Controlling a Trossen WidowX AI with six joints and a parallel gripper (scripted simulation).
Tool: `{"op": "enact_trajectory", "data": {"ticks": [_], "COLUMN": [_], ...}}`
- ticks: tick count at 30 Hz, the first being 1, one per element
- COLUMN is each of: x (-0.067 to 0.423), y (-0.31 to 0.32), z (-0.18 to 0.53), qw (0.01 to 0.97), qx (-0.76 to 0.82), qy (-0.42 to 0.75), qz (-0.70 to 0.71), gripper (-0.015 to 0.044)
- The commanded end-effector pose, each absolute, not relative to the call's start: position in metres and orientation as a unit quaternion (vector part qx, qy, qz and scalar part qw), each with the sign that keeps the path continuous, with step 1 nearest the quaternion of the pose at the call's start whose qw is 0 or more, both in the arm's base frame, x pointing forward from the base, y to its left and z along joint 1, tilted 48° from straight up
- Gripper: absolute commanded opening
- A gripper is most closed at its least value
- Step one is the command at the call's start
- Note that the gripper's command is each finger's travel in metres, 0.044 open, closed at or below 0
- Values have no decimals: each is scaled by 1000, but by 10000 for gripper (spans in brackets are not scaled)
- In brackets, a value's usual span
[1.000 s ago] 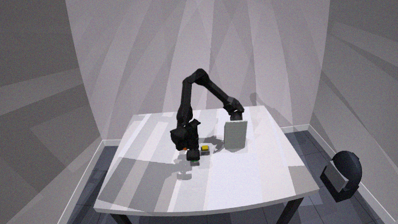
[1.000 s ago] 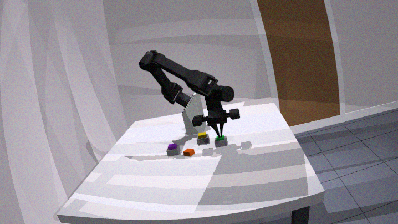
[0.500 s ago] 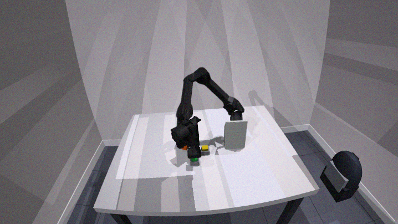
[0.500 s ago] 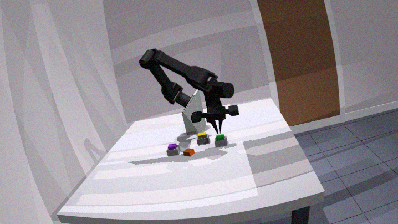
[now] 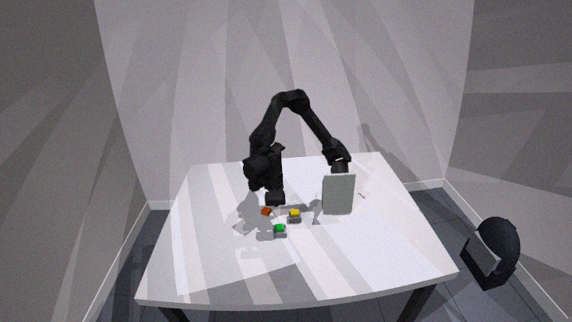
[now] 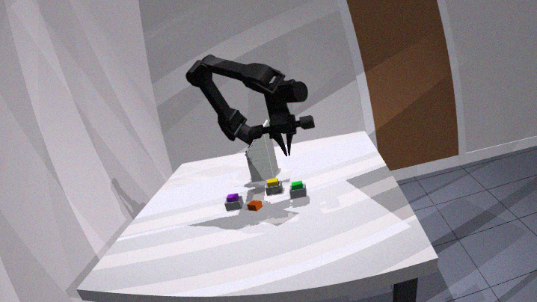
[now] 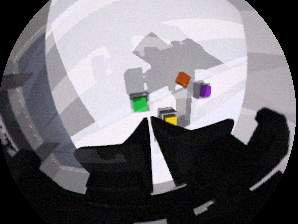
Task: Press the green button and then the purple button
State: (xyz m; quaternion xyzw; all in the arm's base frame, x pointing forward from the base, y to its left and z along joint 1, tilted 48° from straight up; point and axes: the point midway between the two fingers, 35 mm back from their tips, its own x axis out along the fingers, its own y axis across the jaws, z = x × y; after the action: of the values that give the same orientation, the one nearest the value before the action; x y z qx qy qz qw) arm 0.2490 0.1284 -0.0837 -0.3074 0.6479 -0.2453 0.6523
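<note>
Tapered black gripper (image 6: 286, 152) pressed together, empty; boxy green button (image 6: 297, 185) on grey housing

You have a white table (image 6: 337, 240) carrying a tight cluster near its middle. In the exterior view the yellow button (image 6: 273, 182) sits centre, the green button (image 6: 297, 185) just beside it at 3 o'clock, the purple button (image 6: 232, 197) at 8, the orange block (image 6: 254, 205) at 7. The grey base block (image 6: 262, 159) stands at 12.
</note>
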Motion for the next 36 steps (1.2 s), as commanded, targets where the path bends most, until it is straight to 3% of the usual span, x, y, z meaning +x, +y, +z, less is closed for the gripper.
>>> {"op": "enact_trajectory", "data": {"ticks": [1, 11, 36], "x": [266, 275, 278], "y": [98, -4, -61], "z": [-49, 51, -1], "qw": [650, 646, 646], "qx": [-303, -310, -310], "qy": [650, 648, 647], "qz": [-249, -259, -260], "gripper": [20, 20, 20]}}
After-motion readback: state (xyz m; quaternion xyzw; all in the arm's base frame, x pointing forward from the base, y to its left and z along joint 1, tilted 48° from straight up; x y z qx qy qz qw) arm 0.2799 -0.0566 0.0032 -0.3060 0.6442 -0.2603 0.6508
